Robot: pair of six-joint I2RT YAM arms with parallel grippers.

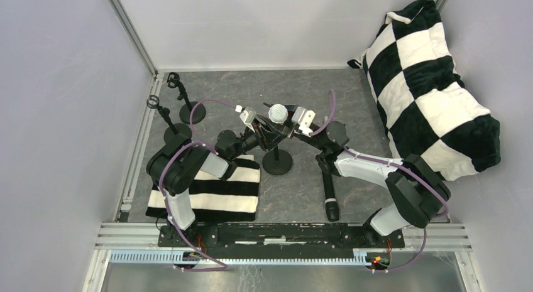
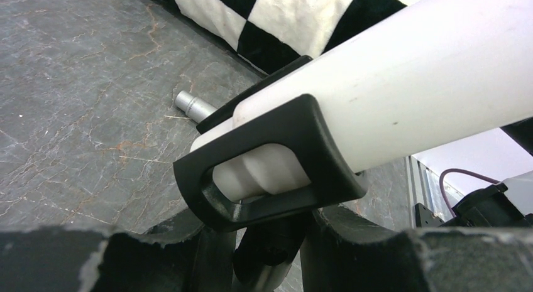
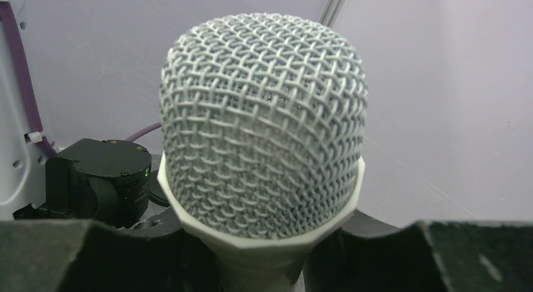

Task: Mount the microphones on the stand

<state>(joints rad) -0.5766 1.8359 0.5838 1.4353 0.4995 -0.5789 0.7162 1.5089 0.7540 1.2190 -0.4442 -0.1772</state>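
White microphone [image 3: 261, 160]: I grip it below the mesh head in the right gripper [image 3: 261, 260]. Its body sits in the clip [image 2: 317, 147] of the centre stand [image 1: 277, 161], whose neck my left gripper [image 2: 267, 251] clamps. Black microphone [image 1: 329, 191] lies at the stand's 5 o'clock.

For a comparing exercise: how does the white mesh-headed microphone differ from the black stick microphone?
The white microphone stands clipped in the black stand; the black microphone lies flat on the grey table. The right gripper holds the white one; no gripper holds the black one. Only the black one is a slim stick.
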